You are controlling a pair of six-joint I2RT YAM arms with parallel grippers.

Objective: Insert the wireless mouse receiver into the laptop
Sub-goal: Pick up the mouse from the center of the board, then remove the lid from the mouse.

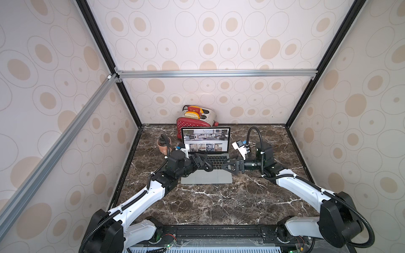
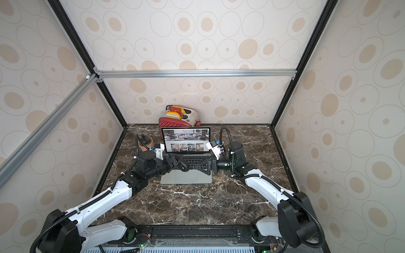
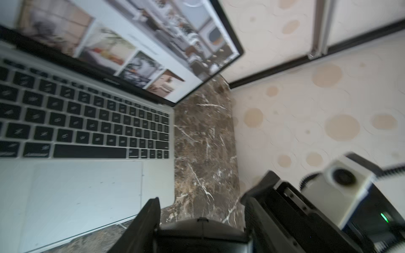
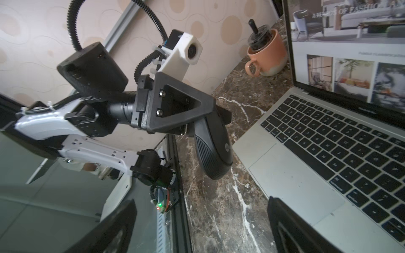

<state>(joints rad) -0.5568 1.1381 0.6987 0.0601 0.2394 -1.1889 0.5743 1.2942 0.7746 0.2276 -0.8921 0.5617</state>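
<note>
Receiver is not visible, probably stowed in the black wireless mouse (image 4: 214,153) that the left tool (image 1: 205,164) clamps above the laptop (image 1: 206,177)'s keyboard. Right tool (image 1: 227,167) hangs spread wide over the laptop's right edge; it should close in squarely on the mouse and pinch the tiny receiver firmly.

Both top views overhead from front, wrist views close, all sharing laptop (image 1: 206,177)

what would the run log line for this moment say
left gripper: shut on black ribbed wireless mouse | right gripper: open, empty | slim silver-grey laptop: lid open, screen lit | receiver: not visible
</note>
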